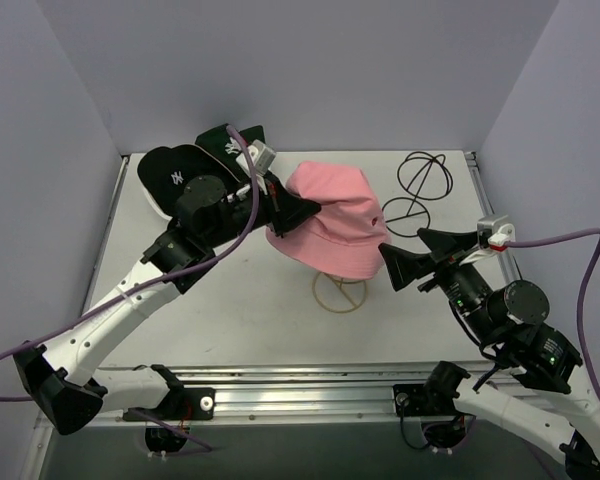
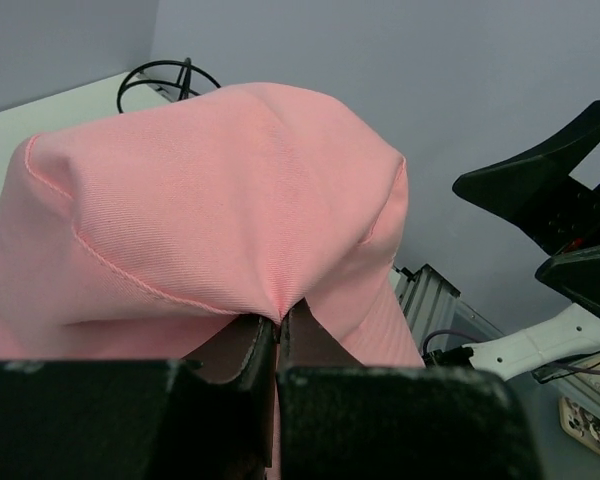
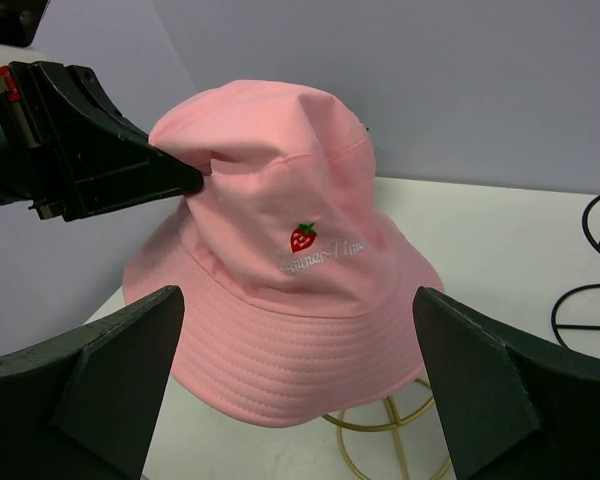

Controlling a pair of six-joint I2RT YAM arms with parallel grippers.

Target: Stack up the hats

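The pink bucket hat (image 1: 332,228) with a strawberry logo sits over a gold wire stand (image 1: 338,292) in the middle of the table. My left gripper (image 1: 315,208) is shut on a fold of the hat's crown, seen close in the left wrist view (image 2: 277,322). My right gripper (image 1: 402,247) is open and empty just right of the hat's brim; in the right wrist view (image 3: 298,300) the hat (image 3: 300,270) lies between and beyond its fingers. The black cap (image 1: 170,176) and the dark green cap (image 1: 223,141) lie at the far left. The tan bucket hat is out of view.
One empty black wire stand stands (image 1: 421,175) (image 1: 410,213) at the far right of the white table. Grey walls close in the left, back and right. An aluminium rail (image 1: 310,385) runs along the near edge.
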